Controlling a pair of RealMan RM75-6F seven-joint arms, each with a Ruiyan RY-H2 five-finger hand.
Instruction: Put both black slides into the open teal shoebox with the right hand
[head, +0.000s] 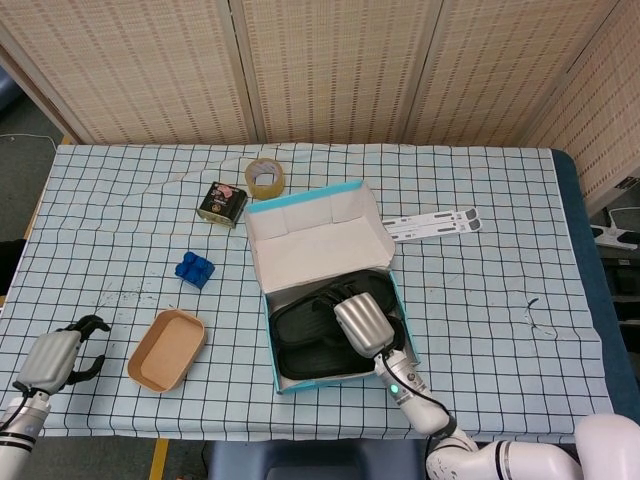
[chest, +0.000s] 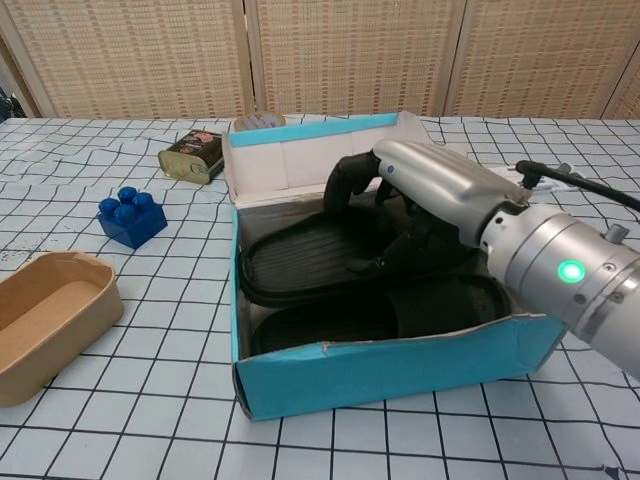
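Note:
The open teal shoebox (head: 281, 380) (chest: 380, 370) stands at the middle of the table, its lid flap up at the back. Both black slides lie inside it side by side: the far slide (chest: 300, 262) and the near slide (chest: 370, 315). My right hand (head: 360, 322) (chest: 435, 190) hangs over the box's right half with its fingers (chest: 342, 182) curled down onto the far slide's strap; whether it grips the strap is hidden. My left hand (head: 55, 358) rests at the table's front left corner, holding nothing, fingers loosely apart.
A tan oval bowl (head: 167, 350) (chest: 50, 315) sits left of the box, a blue brick (head: 195, 268) (chest: 130, 215) behind it. A dark tin (head: 222, 200) and a tape roll (head: 264, 177) stand behind the box. White strips (head: 435, 222) lie to its right.

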